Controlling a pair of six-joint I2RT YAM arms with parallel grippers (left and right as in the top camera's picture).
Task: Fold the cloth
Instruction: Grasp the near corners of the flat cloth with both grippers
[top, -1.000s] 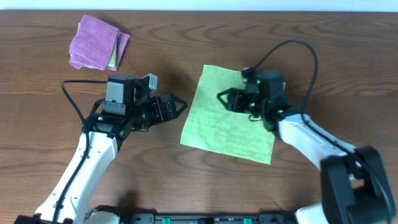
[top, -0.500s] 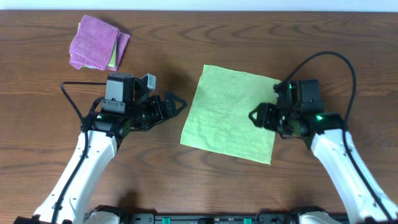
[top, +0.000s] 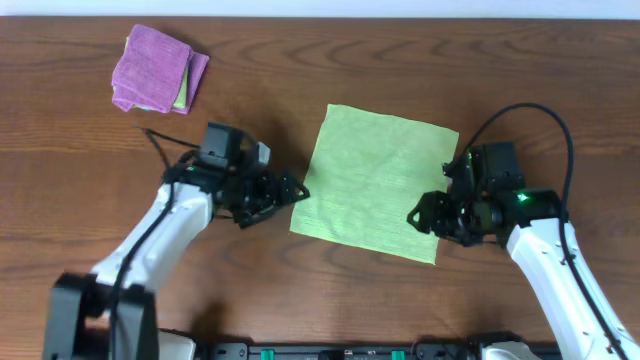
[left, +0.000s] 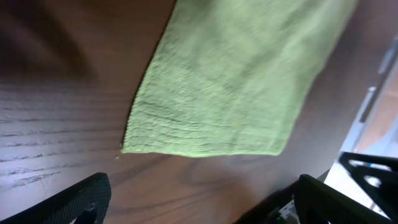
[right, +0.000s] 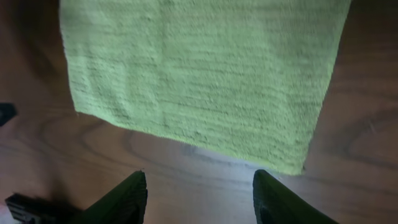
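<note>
The lime-green cloth (top: 375, 185) lies flat and unfolded in a single layer at the middle of the bench (top: 330, 80), between our two arms. The purple folded cloth (top: 155, 68) sits well apart at the far left corner. No fold has been made, so we judge the step in hand to be the approach to a first grasp. Our left hand (top: 290, 190) is spread wide and empty, just beside the cloth's near-left corner, and its wrist view shows that corner right ahead of the fingers (left: 93, 190). Our right hand (top: 420, 215) is also parted and holds nothing, and it hangs over the cloth's right margin close to the near-right corner. Next, we think each hand should come down on its own corner, pinch only the fabric edge off the wood, and lift both corners evenly so the layer carries over without bunching or skewing.
</note>
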